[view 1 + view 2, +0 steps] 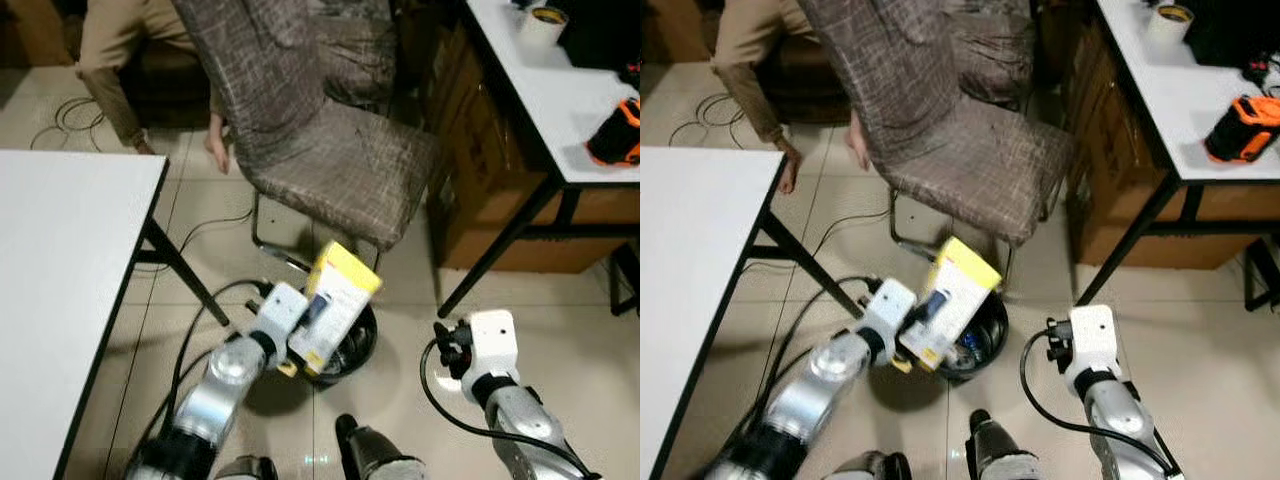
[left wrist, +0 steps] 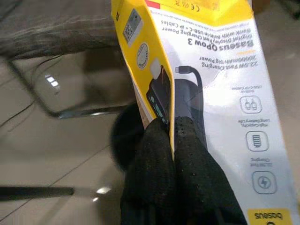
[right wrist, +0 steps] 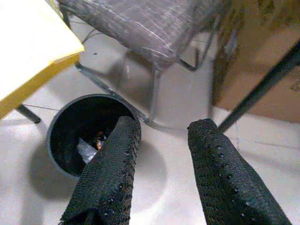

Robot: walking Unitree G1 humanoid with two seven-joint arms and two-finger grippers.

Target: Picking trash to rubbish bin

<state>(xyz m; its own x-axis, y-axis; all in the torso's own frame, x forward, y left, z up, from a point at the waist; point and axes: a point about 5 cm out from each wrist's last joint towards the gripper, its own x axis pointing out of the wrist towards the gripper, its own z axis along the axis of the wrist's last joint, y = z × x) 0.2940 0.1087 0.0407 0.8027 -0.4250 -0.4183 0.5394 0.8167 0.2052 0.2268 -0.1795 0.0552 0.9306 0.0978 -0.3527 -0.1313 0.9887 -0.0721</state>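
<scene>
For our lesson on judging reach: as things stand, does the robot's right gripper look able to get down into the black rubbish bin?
Probably yes. The right gripper hangs open beside the rubbish bin, with bare floor between them. The yellow box, held over the bin by the left gripper, crowds the opening on its far side.

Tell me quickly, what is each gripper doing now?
Left gripper: closed on the yellow box.
Right gripper: open, holding nothing.

Rubbish bin (image 1: 352, 352) — rim half hidden behind box (image 1: 335, 300).

Chair (image 1: 330, 150) frame seemingly close behind bin (image 3: 61, 136).
</scene>
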